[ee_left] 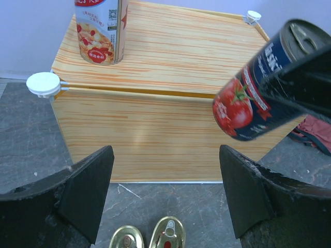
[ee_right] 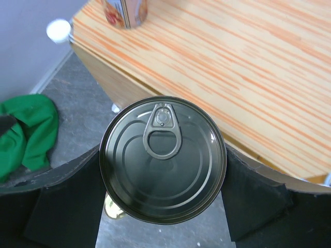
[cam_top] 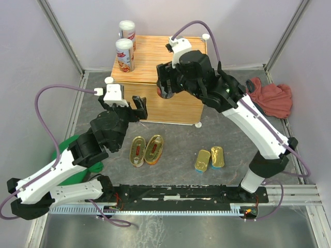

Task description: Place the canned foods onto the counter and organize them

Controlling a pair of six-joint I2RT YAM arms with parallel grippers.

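My right gripper (cam_top: 164,86) is shut on the dark round tin (ee_right: 163,157), which has a pull-tab lid and a tomato label (ee_left: 258,88). It holds the tin in the air over the front edge of the light-wood counter (cam_top: 150,57). Two tall red-white cans (cam_top: 126,31) (cam_top: 124,54) stand on the counter's left side. My left gripper (cam_top: 135,107) is open and empty, in front of the counter's front face (ee_left: 155,139). Two oval gold-red tins (cam_top: 137,151) (cam_top: 154,149) and two rectangular gold-blue tins (cam_top: 202,160) (cam_top: 217,156) lie on the dark table.
A green cloth (cam_top: 67,150) lies at the left under my left arm, and a red cloth (cam_top: 271,98) at the right beside the counter. White ball knobs (ee_left: 44,84) stick out from the counter's corners. Pale lilac walls close in the back and sides.
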